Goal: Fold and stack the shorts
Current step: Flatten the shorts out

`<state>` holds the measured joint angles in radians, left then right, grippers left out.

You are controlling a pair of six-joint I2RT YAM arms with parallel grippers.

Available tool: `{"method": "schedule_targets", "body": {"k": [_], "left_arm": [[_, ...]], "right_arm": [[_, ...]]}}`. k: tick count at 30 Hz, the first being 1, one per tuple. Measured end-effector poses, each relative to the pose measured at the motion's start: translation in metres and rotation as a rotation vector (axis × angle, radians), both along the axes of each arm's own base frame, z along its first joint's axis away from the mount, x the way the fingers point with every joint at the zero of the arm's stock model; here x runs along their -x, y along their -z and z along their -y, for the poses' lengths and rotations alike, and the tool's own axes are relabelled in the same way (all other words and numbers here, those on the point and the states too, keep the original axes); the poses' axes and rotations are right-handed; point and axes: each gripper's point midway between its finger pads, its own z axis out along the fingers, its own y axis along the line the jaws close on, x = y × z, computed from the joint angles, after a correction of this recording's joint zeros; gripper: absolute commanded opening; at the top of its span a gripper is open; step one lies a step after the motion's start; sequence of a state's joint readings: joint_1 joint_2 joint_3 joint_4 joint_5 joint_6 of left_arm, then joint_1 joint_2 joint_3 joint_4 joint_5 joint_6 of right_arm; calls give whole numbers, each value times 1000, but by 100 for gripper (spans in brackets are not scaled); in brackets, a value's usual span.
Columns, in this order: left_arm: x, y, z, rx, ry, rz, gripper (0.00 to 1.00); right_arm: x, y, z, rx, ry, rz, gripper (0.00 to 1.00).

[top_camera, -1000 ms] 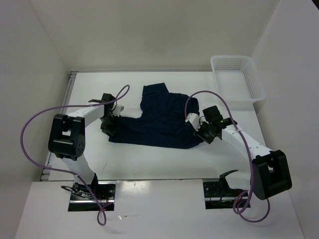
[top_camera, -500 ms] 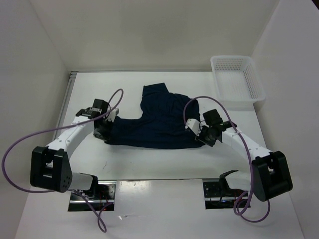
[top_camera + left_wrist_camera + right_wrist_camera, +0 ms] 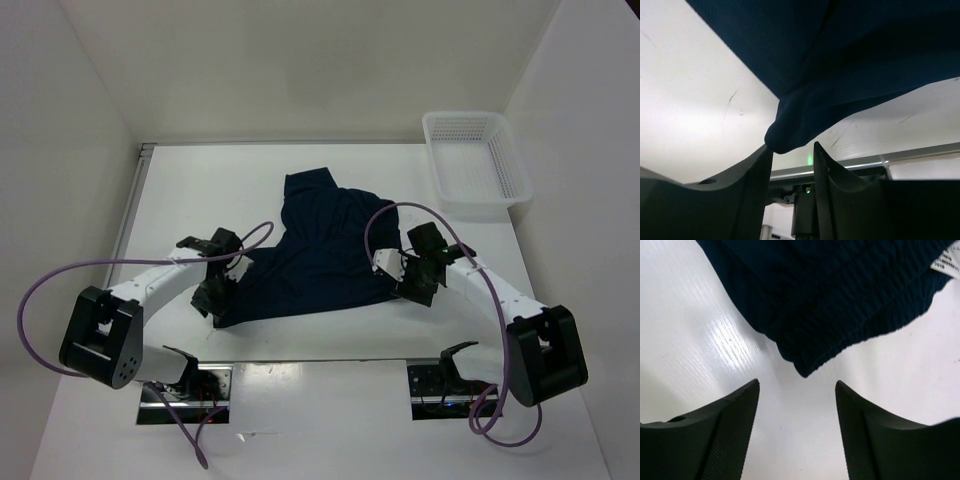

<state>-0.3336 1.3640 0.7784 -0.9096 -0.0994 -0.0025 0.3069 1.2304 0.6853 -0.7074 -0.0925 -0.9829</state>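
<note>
The dark navy shorts [image 3: 315, 250] lie spread out in the middle of the white table. My left gripper [image 3: 213, 300] sits at their near left corner. In the left wrist view a rounded fold of the shorts [image 3: 790, 132] hangs right at the tips of my left gripper [image 3: 793, 145], whose jaws stand apart without pinching it. My right gripper [image 3: 397, 277] is at the shorts' near right edge. There the gathered waistband [image 3: 840, 335] lies just ahead of my right gripper [image 3: 798, 381], which is open wide and not touching the cloth.
A white mesh basket [image 3: 497, 150] stands at the far right corner of the table. White walls close in the table on the left, back and right. Purple cables loop from both arms. A white label [image 3: 946, 262] shows on the waistband.
The left arm swung toward the near edge, dragging the shorts' left corner with it. Both grippers, shut on the cloth a moment ago, have opened and let go.
</note>
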Motion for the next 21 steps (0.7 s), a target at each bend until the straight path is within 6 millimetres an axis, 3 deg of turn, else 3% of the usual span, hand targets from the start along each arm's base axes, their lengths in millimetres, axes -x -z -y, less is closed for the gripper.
{"method": "schedule_targets", "body": {"k": [5,7,9,10,13,16,21], "left_arm": [[2,-5,-6,-23,-10,1,47],[-11,-15,-7,4,-48,38,47],[-51,-36,-7,57,-115,164,47],[-73,-49,-7,86,-142,240,47],[-132,-80,-8,138,-185,436,47],[-160,-73,-4,147,-181,471,46],[-157,-17,1,125,-175,320,45]], "right_arm": [[-8,-21,1,-1,37,47,65],[-25,-45,-9,-60,72,106,52],[-47,-77,-25,-149,101,183,43],[-59,-94,-34,-205,120,225,33],[-80,-119,-54,-307,142,295,21],[-80,-104,-76,-316,93,270,11],[-36,-38,-106,-232,-62,89,3]]}}
